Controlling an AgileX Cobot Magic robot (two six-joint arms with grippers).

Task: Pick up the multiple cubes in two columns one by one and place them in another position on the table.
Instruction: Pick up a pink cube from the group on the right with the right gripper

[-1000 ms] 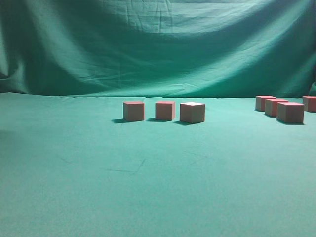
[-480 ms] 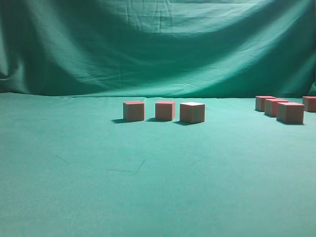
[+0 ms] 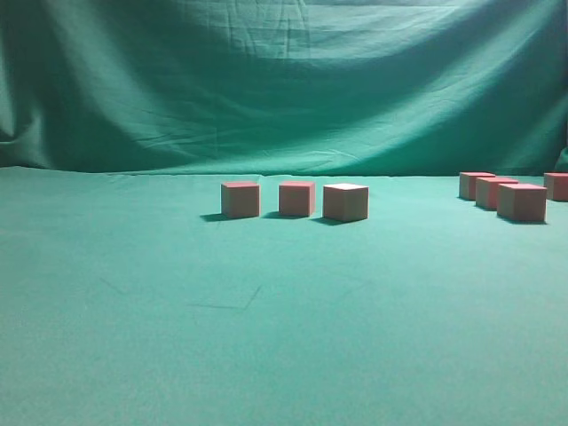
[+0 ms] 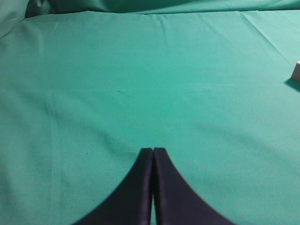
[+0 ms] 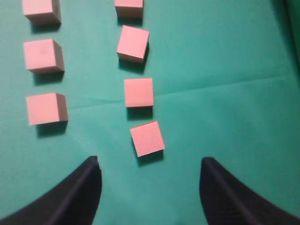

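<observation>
Three pink cubes stand in a row mid-table in the exterior view: left [image 3: 240, 199], middle [image 3: 296, 198], right [image 3: 345, 201]. Several more cubes cluster at the right edge [image 3: 521, 201]. In the right wrist view cubes lie in two columns on the green table [image 5: 225, 84]; the nearest cube [image 5: 147, 138] lies just ahead of my open, empty right gripper [image 5: 150, 171]. The left column's nearest cube [image 5: 45, 108] lies further left. My left gripper [image 4: 153, 151] is shut and empty over bare cloth; one cube edge [image 4: 296, 71] shows at the far right. Neither gripper shows in the exterior view.
The green cloth backdrop [image 3: 284, 80] hangs behind the table. Wide bare cloth [image 3: 266, 337] lies in front of the row of three cubes.
</observation>
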